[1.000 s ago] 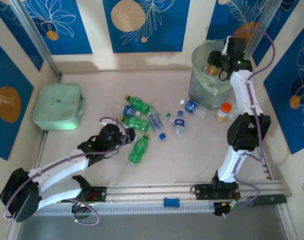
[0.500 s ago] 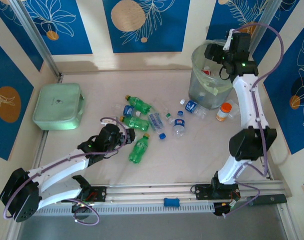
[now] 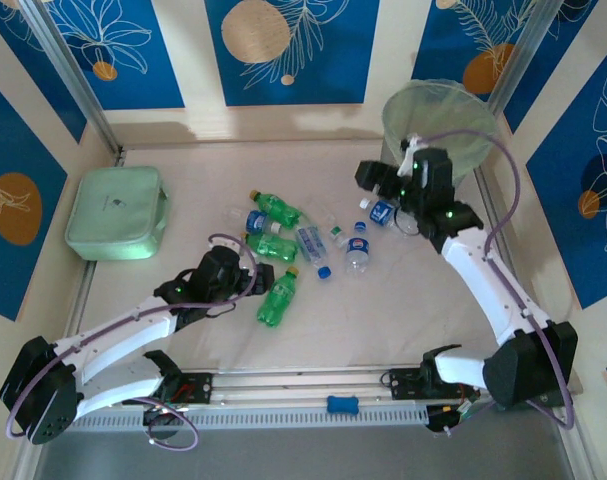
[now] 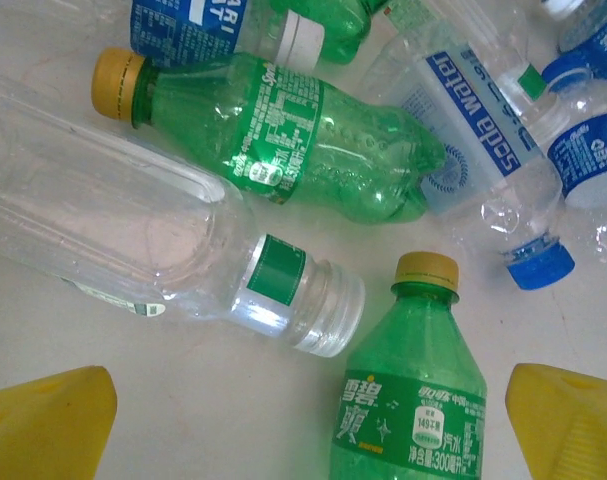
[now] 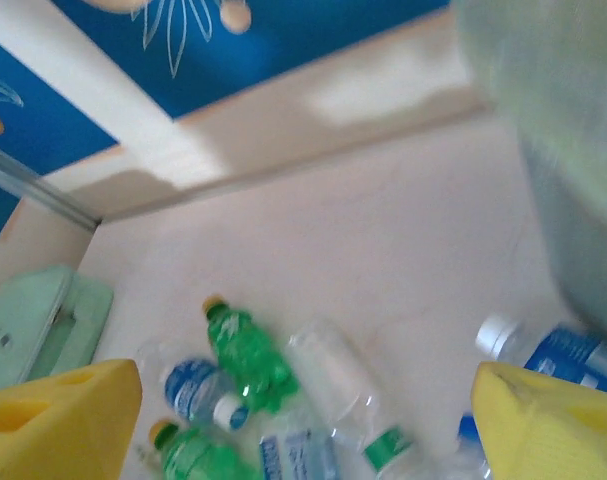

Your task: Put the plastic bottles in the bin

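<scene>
Hovering left gripper (image 4: 308, 395), jaws wide, empty: green bottle (image 4: 413, 420) just ahead between my fingers (image 4: 43, 430), long axis along my reach, cap (image 4: 428, 270) away.

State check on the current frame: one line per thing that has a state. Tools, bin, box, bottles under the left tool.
left tool: open, empty
right tool: open, empty
bin: upright, bag-lined
green bottle: on its side, yellow cap on
clear bottle: on its side, uncapped
soda water bottle: on its side, blue cap on
mint box: closed, lying flat
</scene>
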You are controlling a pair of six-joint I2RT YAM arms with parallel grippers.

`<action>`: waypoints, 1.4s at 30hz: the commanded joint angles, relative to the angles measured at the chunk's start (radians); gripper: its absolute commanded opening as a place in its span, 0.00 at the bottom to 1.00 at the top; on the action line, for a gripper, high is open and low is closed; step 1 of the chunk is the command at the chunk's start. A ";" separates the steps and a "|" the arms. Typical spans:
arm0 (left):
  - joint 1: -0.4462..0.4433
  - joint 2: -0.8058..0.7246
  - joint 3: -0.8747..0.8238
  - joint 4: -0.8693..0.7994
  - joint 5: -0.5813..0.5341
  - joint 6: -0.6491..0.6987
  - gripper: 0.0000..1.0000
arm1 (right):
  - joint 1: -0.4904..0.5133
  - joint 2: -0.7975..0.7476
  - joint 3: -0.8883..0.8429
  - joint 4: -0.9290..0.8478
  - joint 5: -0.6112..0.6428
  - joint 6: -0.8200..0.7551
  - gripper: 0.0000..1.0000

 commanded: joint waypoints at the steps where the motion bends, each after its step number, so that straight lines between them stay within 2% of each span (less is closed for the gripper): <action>1: 0.001 -0.003 0.035 -0.066 0.036 0.035 0.99 | 0.028 -0.069 -0.110 0.114 -0.030 0.126 0.90; 4: -0.004 -0.005 0.040 -0.081 0.054 0.040 0.99 | 0.072 -0.096 -0.173 0.106 -0.042 0.138 1.00; 10: -0.039 -0.004 0.023 -0.085 0.084 0.025 0.99 | 0.170 -0.097 -0.293 0.123 -0.032 0.207 0.99; 14: -0.076 0.007 0.015 -0.112 0.093 0.023 0.99 | 0.198 -0.089 -0.366 0.206 -0.020 0.269 0.99; 20: -0.125 0.048 0.020 -0.127 0.104 0.050 0.99 | 0.213 -0.034 -0.323 0.226 -0.033 0.267 0.99; 26: -0.191 0.154 0.063 -0.148 0.083 0.087 0.99 | 0.226 0.000 -0.301 0.208 -0.029 0.271 0.99; 31: -0.241 0.251 0.103 -0.163 0.052 0.114 0.94 | 0.227 0.006 -0.299 0.208 -0.029 0.272 0.99; 42: -0.277 0.352 0.137 -0.175 0.028 0.127 0.71 | 0.227 0.033 -0.274 0.192 -0.046 0.262 0.99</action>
